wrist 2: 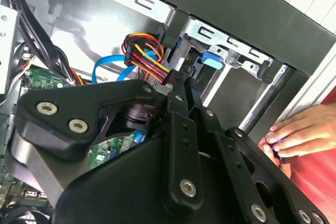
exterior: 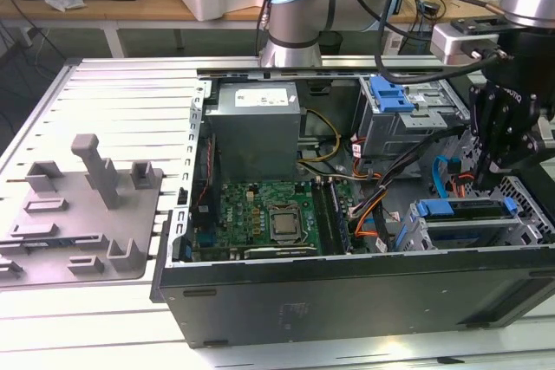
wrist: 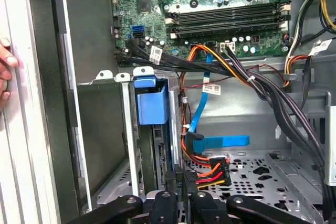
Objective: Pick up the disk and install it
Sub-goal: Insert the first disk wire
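The disk (exterior: 461, 210) sits in the drive cage at the front of the open computer case, on the exterior view's right, with its blue carrier showing at both ends. In the first wrist view the disk (wrist: 159, 150) stands edge-on between the cage rails, under its blue carrier tab (wrist: 150, 100). My gripper (exterior: 484, 181) hangs just above the cage, behind the disk. Its two thin black fingers (wrist: 175, 183) lie close together and hold something thin, right beside the disk's edge and a power plug. In the second wrist view the gripper (wrist 2: 185, 88) points at the cage and the blue tab (wrist 2: 211, 61).
A grey power-supply box (exterior: 257, 132) and the green motherboard (exterior: 270, 214) fill the case's middle. A smaller blue bracket (exterior: 391, 93) tops the rear cage. Orange-red power wires (wrist: 211, 174) and a blue cable (wrist: 223, 141) lie beside the fingers. A hand (wrist 2: 283, 135) rests outside the case wall.
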Controlling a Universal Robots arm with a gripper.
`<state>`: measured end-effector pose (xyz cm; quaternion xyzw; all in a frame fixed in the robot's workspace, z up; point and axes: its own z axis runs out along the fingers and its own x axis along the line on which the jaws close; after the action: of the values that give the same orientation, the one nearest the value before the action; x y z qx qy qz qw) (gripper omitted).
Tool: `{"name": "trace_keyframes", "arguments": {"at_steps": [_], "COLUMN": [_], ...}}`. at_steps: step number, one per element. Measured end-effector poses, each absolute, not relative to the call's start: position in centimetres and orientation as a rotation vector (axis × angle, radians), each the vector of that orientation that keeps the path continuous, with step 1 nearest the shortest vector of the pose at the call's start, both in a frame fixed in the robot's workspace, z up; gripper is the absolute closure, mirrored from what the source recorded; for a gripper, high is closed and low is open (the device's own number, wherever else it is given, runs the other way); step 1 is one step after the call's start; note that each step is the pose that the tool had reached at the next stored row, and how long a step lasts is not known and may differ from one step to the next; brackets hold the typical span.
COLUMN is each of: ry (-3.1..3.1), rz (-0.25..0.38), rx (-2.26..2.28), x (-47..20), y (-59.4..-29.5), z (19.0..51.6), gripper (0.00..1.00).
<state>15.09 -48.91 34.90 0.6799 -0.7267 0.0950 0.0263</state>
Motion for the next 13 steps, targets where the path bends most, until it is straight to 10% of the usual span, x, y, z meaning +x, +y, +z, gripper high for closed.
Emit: {"name": "trace_keyframes", "arguments": {"at_steps": [13], "ry": [-2.165], "rz": [0.297], "rx": [2.194], "x": [14.87], "y": [-49.60], "z": [34.90], "gripper": [0.83]}}
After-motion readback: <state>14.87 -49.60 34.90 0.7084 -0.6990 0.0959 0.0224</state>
